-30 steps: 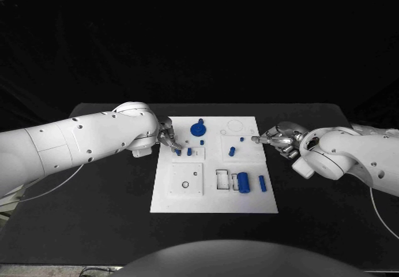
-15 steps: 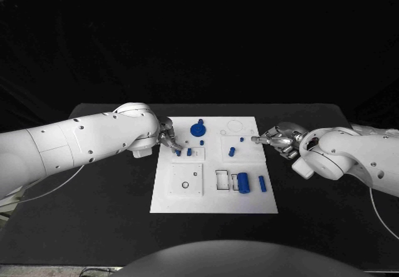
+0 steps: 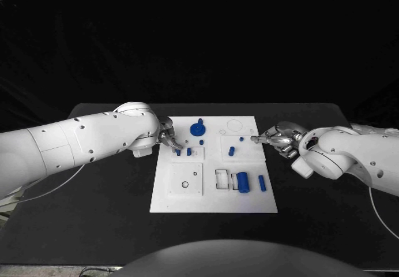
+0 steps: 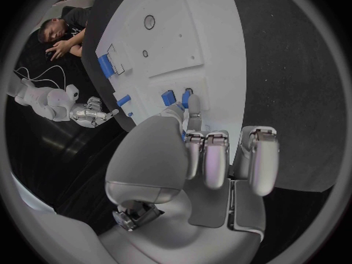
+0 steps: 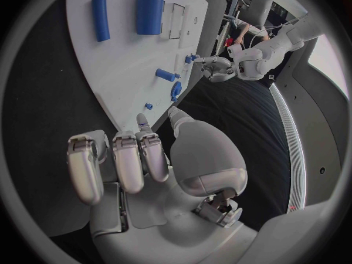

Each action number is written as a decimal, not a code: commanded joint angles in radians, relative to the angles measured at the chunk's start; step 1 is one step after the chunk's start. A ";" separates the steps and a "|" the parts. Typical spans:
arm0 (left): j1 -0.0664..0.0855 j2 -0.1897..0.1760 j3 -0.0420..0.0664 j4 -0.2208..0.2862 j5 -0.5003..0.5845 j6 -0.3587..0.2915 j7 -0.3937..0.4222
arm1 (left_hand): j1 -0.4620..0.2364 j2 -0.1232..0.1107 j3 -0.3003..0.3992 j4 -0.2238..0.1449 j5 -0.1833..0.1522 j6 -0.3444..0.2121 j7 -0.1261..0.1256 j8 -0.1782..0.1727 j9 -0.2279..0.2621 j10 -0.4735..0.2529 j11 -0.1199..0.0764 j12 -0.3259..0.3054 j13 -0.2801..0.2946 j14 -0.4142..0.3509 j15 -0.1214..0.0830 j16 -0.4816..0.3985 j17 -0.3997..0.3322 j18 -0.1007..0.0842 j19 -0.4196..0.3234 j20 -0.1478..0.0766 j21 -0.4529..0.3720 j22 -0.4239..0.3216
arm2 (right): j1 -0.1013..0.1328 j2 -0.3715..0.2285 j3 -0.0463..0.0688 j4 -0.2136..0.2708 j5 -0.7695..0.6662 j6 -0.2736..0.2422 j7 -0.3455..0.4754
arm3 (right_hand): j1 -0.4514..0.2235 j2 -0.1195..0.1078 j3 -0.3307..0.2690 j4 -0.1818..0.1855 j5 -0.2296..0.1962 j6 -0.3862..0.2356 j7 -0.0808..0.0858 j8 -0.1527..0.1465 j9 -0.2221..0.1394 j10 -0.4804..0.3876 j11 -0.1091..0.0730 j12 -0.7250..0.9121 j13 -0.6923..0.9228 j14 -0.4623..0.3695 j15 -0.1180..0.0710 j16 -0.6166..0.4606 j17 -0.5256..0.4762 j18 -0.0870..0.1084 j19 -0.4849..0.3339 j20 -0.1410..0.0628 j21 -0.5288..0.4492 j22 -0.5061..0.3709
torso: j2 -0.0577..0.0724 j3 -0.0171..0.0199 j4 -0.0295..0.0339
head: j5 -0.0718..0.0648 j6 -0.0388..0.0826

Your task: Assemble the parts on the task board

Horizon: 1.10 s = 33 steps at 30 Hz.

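The white task board [image 3: 212,202] lies mid-table. My left hand [image 3: 166,139] is at the board's left edge. Its thumb and a fingertip pinch a small blue peg [image 3: 178,152] that stands beside a second peg [image 3: 189,152]. The left wrist view has that pinched peg [image 4: 186,97] at the fingertips. My right hand [image 3: 278,139] hovers at the board's right edge with its fingers curled and nothing in them. One fingertip points at a tiny blue stud [image 3: 242,138], which is also in the right wrist view [image 5: 148,106].
On the board are a large blue knob [image 3: 198,129], a slanted peg [image 3: 232,151], a fat blue cylinder [image 3: 243,182], a thin rod [image 3: 262,183] and a black ring [image 3: 184,185]. Black table [image 3: 100,196] surrounds the board.
The right hand has stayed put. The left hand stays at the peg.
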 commanded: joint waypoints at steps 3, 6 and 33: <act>-0.001 -0.001 0.000 0.005 -0.024 0.028 -0.016 | -0.127 -0.035 -0.060 -0.006 -0.004 0.001 0.002 0.000 -0.002 0.106 0.000 0.006 0.263 0.106 0.014 0.003 0.263 -0.007 0.105 -0.007 0.002 0.263 | -0.001 0.001 0.000 0.002 -0.001 0.011 0.003 | -0.003 0.012 -0.004 0.003 0.007 -0.007 0.008 0.004 0.002 0.105 0.006 0.003 0.263 0.104 0.008 0.004 0.263 -0.007 0.105 0.009 0.004 0.263 | 0.000 0.0003 0.0003 | -0.001 0.000; -0.002 -0.003 0.000 0.007 -0.037 0.025 -0.026 | -0.221 -0.059 -0.115 -0.005 -0.005 0.005 0.007 -0.003 -0.007 0.106 0.007 0.006 0.263 0.106 0.021 0.003 0.263 -0.007 0.105 -0.016 0.002 0.263 | -0.001 0.001 0.000 0.001 -0.001 0.011 0.004 | -0.003 0.012 -0.004 0.003 0.007 -0.007 0.008 0.004 0.002 0.105 0.006 0.003 0.263 0.104 0.008 0.004 0.263 -0.007 0.105 0.009 0.004 0.263 | 0.000 0.0002 0.0008 | -0.002 0.001; -0.003 -0.023 0.000 0.018 -0.009 -0.059 0.016 | -0.415 -0.003 -0.263 -0.004 -0.026 0.019 0.007 -0.007 -0.010 0.106 0.005 0.006 0.263 0.106 0.015 0.003 0.263 -0.007 0.105 -0.030 0.002 0.263 | -0.003 0.003 0.000 -0.004 0.000 0.012 0.004 | -0.003 0.013 -0.004 0.004 0.007 -0.008 0.008 0.004 0.002 0.105 0.006 0.003 0.263 0.104 0.009 0.004 0.263 -0.007 0.105 0.010 0.004 0.263 | -0.001 -0.0001 0.0002 | -0.001 0.010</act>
